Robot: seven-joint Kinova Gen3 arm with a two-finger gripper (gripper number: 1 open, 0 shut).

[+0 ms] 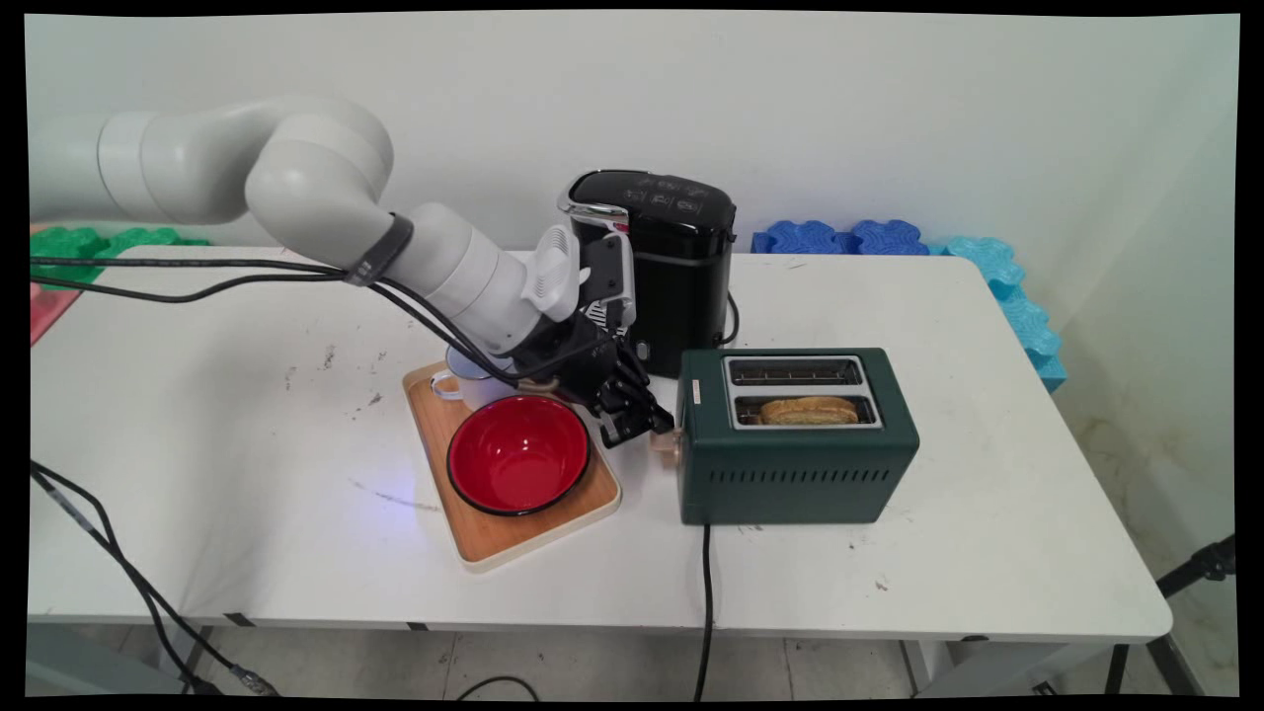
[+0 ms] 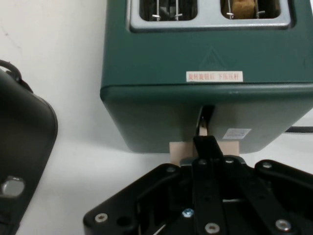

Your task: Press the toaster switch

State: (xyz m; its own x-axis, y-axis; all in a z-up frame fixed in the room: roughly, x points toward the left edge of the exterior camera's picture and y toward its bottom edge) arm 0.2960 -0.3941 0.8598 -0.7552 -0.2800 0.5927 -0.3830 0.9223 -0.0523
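The green toaster [image 1: 795, 464] sits right of centre on the white surface [image 1: 247, 444], long side running left-right, both slots facing up. The near slot has a slice of bread [image 1: 810, 410] in it and the far slot looks empty. Its pale wooden lever [image 1: 666, 449] sticks out of the left end face, low down near the base, and its slot runs straight up the face above it.

The claw [image 1: 647, 427] is right at that end, coming in from the left and tilted down. In the hand view the fingers [image 2: 205, 144] look pinched together with nothing between them. They sit on top of the lever [image 2: 230, 148], touching it or as good as, and the toaster end wall [image 2: 195, 98] is just beyond.

Room is pretty tight on that side. The black coffee machine [image 1: 681, 267] stands just behind the claw and close to the toaster's back left corner. A wooden tray [image 1: 504, 543] lies just to the left, carrying a red bowl [image 1: 518, 454] and a white mug [image 1: 464, 383] that's partly hidden under the arm. The bowl's rim is near the claw's linkage.

The toaster's cord [image 1: 705, 612] runs off the near edge. To the right of the toaster and in front of it, the surface is bare out to its edges.
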